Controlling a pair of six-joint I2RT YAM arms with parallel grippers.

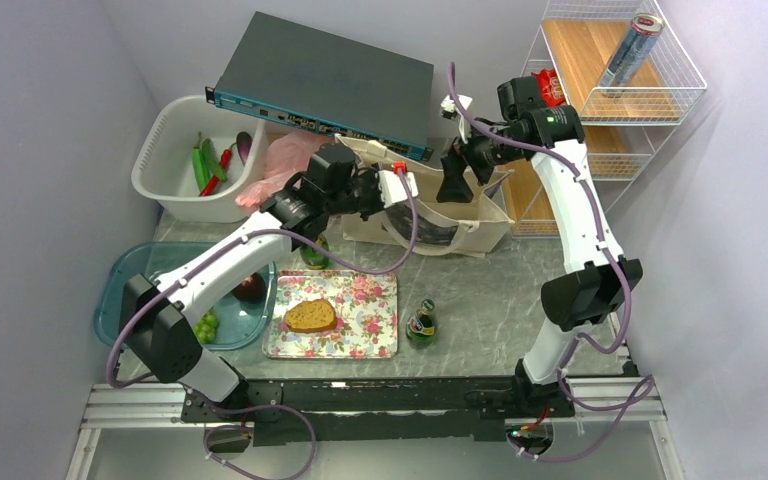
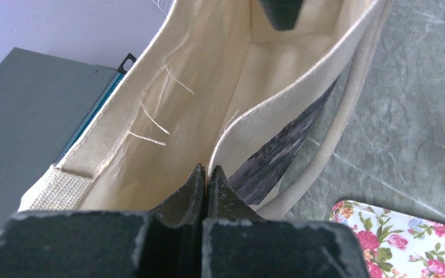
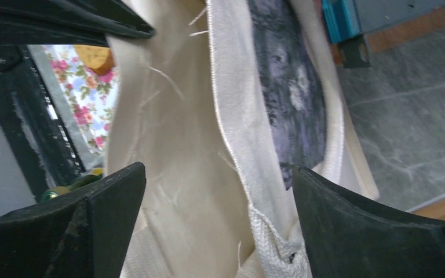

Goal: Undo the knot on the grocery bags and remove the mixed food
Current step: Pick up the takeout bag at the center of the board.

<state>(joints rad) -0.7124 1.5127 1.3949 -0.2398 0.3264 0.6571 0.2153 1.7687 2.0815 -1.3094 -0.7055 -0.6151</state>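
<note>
The beige canvas tote (image 1: 450,215) stands open at mid-table. My left gripper (image 2: 207,171) is shut on its near rim (image 2: 278,98) at the left end. At the right end my right gripper (image 3: 217,169) is open, its fingers astride the rim and the handle's root (image 3: 272,243). No food shows inside the tote. The pink plastic bag (image 1: 285,160) lies crumpled behind my left arm; I cannot make out its knot. Bread (image 1: 310,316) lies on the floral tray (image 1: 365,335). A green bottle (image 1: 421,323) stands beside it.
A white basin (image 1: 160,150) holds peppers (image 1: 203,165) and an eggplant (image 1: 244,146). A teal tray (image 1: 125,275) holds grapes (image 1: 206,325) and an apple (image 1: 250,288). A grey box (image 1: 325,80) sits behind the tote. A wire rack (image 1: 660,90) carries a silver can (image 1: 632,50) and a red packet (image 1: 550,88).
</note>
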